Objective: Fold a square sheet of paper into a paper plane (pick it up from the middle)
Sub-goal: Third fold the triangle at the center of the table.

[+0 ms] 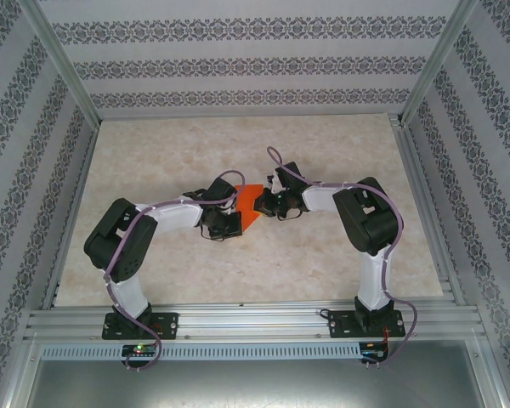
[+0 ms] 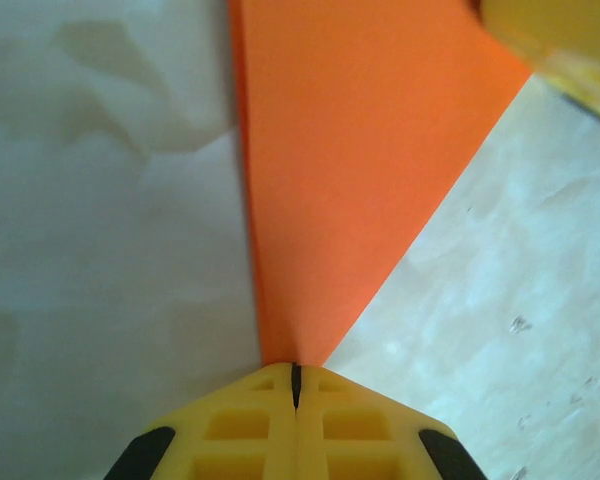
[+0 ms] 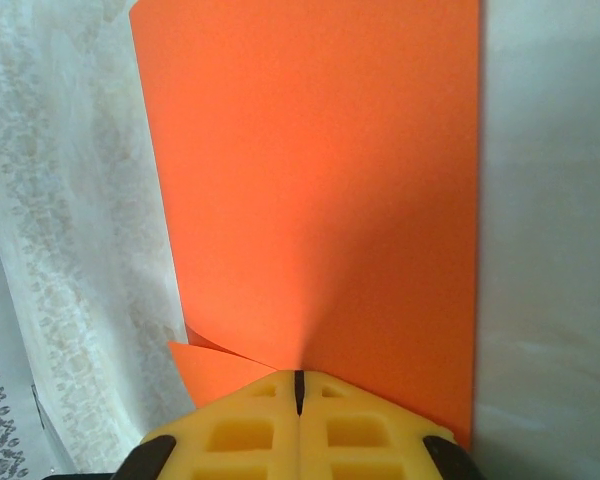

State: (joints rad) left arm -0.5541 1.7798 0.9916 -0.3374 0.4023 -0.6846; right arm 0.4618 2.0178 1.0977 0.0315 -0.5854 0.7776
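Observation:
The square sheet of paper point(image 1: 250, 201) is bright orange-red and lies between my two grippers on the middle of the table. My left gripper point(image 1: 240, 216) is shut on one pointed corner of it. In the left wrist view the paper point(image 2: 350, 170) fans upward from the closed yellow fingertips point(image 2: 270, 400). My right gripper point(image 1: 267, 205) is shut on the opposite side. In the right wrist view the sheet point(image 3: 320, 180) spreads broad from the shut gripper point(image 3: 298, 382), and a small folded flap point(image 3: 215, 368) sticks out at lower left. The paper plane is only part-folded.
The beige marbled tabletop point(image 1: 238, 272) lies below the paper. Aluminium frame rails point(image 1: 246, 323) run along the near edge, with posts at the corners. Patterned walls point(image 1: 238, 64) enclose the back and sides. A blurred yellow finger point(image 2: 555, 40) of the right gripper shows beside the paper.

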